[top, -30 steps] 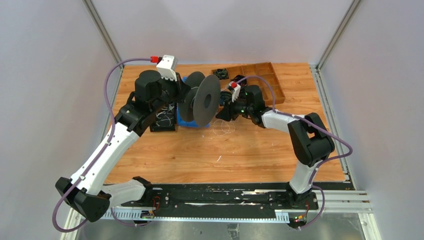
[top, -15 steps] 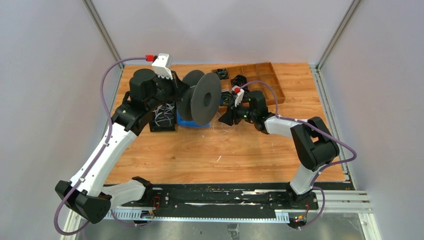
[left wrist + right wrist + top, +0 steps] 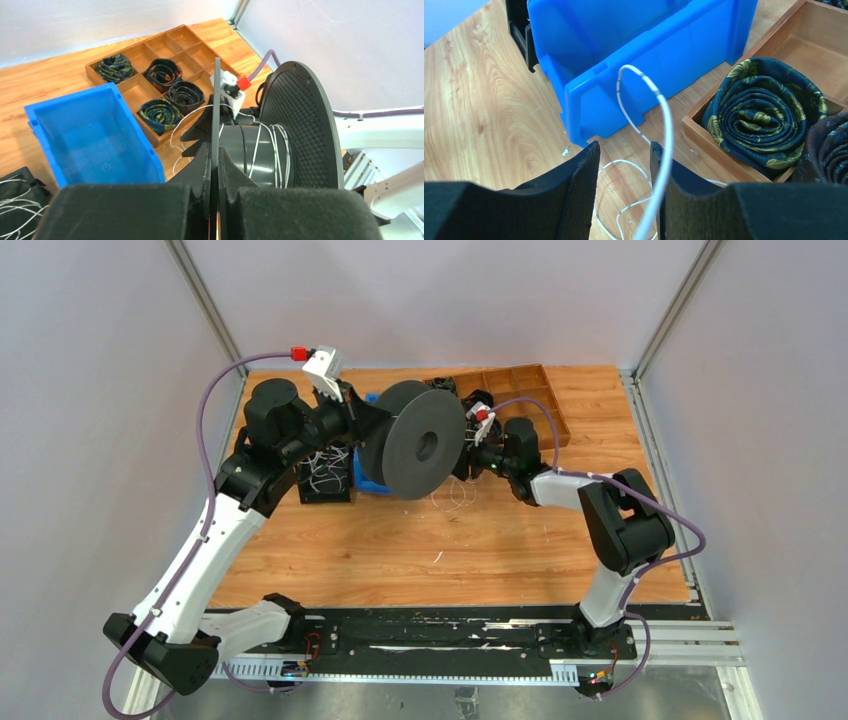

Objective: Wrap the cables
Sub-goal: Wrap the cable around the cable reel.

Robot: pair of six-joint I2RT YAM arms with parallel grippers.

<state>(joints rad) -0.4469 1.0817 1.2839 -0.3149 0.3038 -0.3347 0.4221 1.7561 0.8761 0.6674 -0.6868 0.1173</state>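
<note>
On the wooden table (image 3: pixel 400 550), the black spool (image 3: pixel 425 445) is hanging in the air above the blue bin (image 3: pixel 372 484). The left hand (image 3: pixel 215 160) is clenching the thin rim of the spool's near flange. The right hand (image 3: pixel 623 170) is standing released, jaws apart, just beyond the spool. The cables (image 3: pixel 668 130) are lying in a few turns on the hub, with one strand running loose past the right hand's inner pad down to loops on the table. Winding seems to be under way. Next, that hand probably needs to close on the strand and guide it round the hub.
</note>
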